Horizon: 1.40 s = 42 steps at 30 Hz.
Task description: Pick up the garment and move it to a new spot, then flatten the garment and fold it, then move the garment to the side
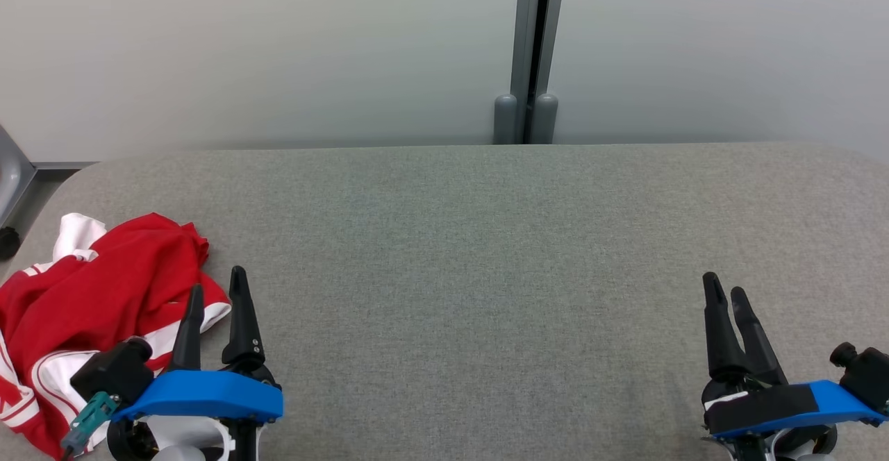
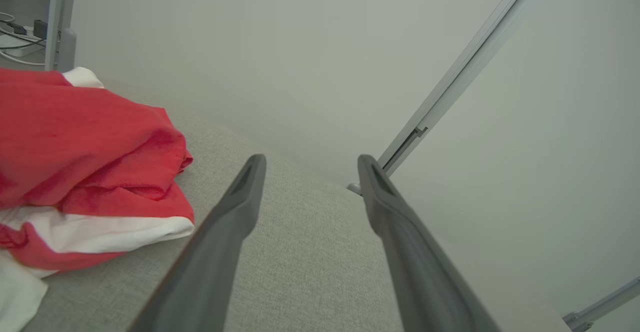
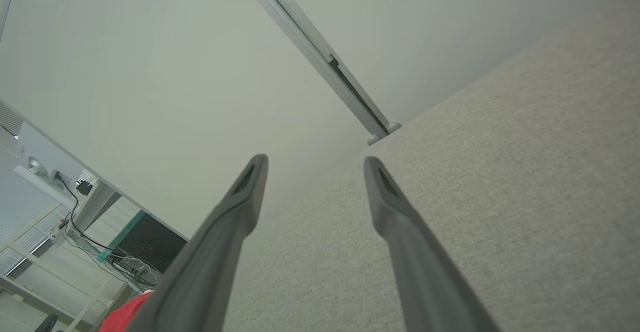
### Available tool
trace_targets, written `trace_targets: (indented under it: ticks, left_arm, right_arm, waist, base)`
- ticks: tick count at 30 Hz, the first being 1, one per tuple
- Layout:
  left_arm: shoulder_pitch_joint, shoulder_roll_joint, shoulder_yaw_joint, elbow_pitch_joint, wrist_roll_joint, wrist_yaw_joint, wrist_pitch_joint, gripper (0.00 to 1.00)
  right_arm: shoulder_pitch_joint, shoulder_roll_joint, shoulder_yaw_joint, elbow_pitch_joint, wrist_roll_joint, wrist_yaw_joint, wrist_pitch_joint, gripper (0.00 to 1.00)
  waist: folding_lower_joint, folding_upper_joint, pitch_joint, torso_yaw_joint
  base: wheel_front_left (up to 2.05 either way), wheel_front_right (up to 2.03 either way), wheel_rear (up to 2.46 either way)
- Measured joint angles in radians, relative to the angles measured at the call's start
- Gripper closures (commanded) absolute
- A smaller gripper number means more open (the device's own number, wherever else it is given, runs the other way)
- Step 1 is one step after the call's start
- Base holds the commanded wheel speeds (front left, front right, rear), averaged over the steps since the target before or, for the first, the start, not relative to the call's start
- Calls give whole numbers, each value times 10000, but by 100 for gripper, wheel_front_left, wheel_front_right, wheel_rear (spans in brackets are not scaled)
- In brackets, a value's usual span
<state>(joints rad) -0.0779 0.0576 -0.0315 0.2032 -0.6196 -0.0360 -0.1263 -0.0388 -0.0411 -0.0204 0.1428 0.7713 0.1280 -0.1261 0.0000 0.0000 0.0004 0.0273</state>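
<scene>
**A:** Status?

**B:** Step one, the pick-up, hasn't started. The garment (image 1: 104, 294) is a crumpled red-and-white heap at the near-left corner of the worktop (image 1: 451, 273), with part of it cut off by the head view's edge.

**A:** Grippers?

**B:** Left gripper (image 1: 217, 279) has its fingers spread with nothing between them. It sits just beside the heap's right edge, over bare worktop. Right gripper (image 1: 724, 284) is also spread and empty, near the near-right corner and well apart from the cloth.

**A:** Is the left touching cloth?

**B:** Left wrist view says no. Both fingers are clear and the cloth lies off to their left.

**A:** Next move?

**B:** My read is that the left arm shifts left, drops onto a raised fold and closes. Then it lifts and carries the heap toward the middle, which is bare. The right arm comes in later for flattening.

**A:** Risk?

**B:** It could pinch only the top layer, so the heap drags or unfurls unevenly. The white hem nearest the fingers looks like the easiest grab.
</scene>
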Motion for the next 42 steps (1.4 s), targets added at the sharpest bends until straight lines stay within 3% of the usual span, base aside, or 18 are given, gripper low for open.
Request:
trace_targets:
  ticks: [11,42]
  left_arm:
    - [-94,73,-286,249,1281,140,-313,0]
    - [-127,268,-700,431,3501,600,-616,0]
  right_arm:
    - [15,-8,121,25,-1465,10,-313,0]
    - [28,-36,174,414,-4282,13,-991,0]
  waist:
    - [0,0,-26,54]
    - [0,0,-73,209]
  base:
    - [0,0,0]
    - [0,0,0]
